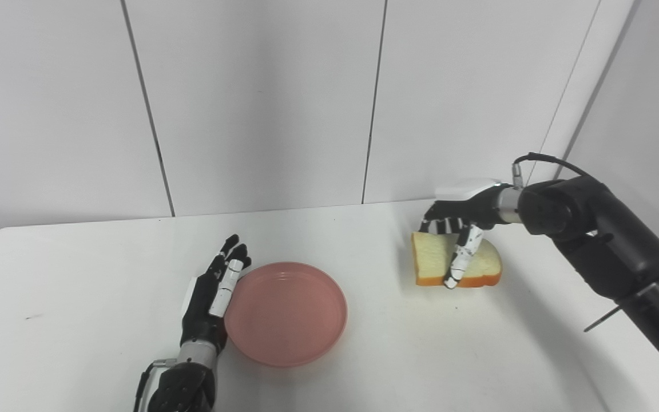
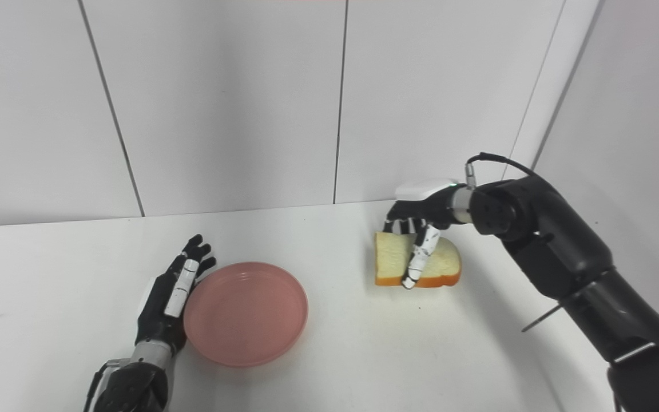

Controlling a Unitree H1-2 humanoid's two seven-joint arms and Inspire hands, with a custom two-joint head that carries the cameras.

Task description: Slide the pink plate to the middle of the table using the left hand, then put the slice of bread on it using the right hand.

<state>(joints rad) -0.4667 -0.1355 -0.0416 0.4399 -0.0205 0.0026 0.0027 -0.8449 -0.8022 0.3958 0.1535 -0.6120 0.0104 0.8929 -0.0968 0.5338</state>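
Bread slice [image 1: 433, 258] has the right hand's [image 1: 460, 220] fingers [image 1: 459, 264] curled around it, far right on the desk [image 1: 78, 274], maybe tipped up a bit. Left hand [image 1: 215, 289] rests on its edge, fingers extended, holding nothing, touching the left rim of the pink plate [image 1: 285, 313], which looks roughly centred. So the slide seems done, placing's left. Plain white desk, white panelled walls [image 1: 261, 103].

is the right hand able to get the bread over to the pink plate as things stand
Probably yes. The right hand is already closed around the slice of bread, and the table between it and the pink plate is bare. The left hand rests open on the plate's far side, out of the path.
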